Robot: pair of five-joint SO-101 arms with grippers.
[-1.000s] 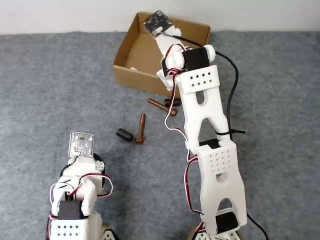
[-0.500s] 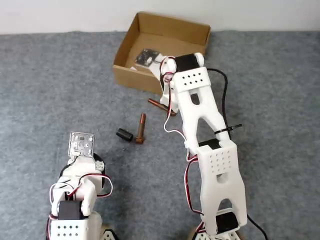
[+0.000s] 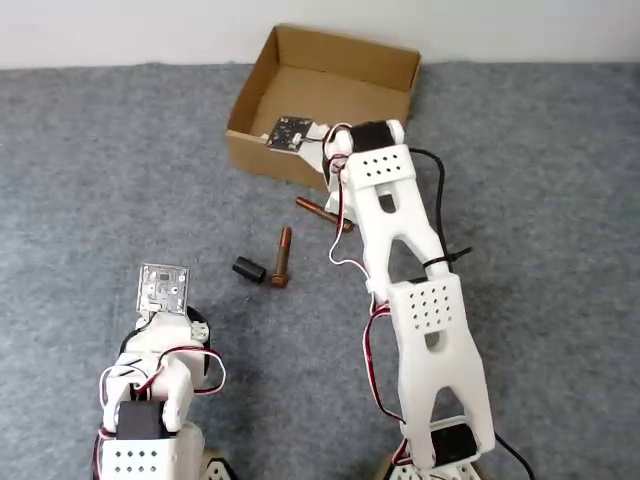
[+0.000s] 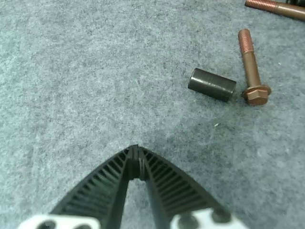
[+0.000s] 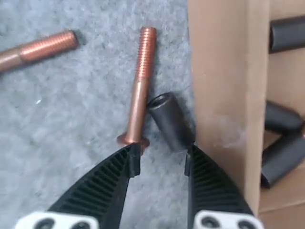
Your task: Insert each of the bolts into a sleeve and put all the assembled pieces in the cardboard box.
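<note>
**A:** What is hard to make out?

**B:** In the high view, the right arm covers the head of a copper-coloured threaded bolt (image 3: 318,211) just below the open brown cardboard box (image 3: 262,158) at upper centre. The right wrist view shows a short black cylindrical sleeve (image 5: 169,121) just beside that bolt, by the box's outer wall. Black cylinders (image 5: 281,160) inside the box are cut off at the frame edge.

**A:** And the grippers?

**B:** The right gripper (image 5: 159,160) stands parted and empty, with its tips near the bolt head and the sleeve. The left gripper (image 4: 136,153) is pressed closed on nothing. Bare grey carpet (image 3: 100,180) surrounds a second bolt (image 3: 283,255) and a second sleeve (image 3: 249,268) left of centre.
</note>
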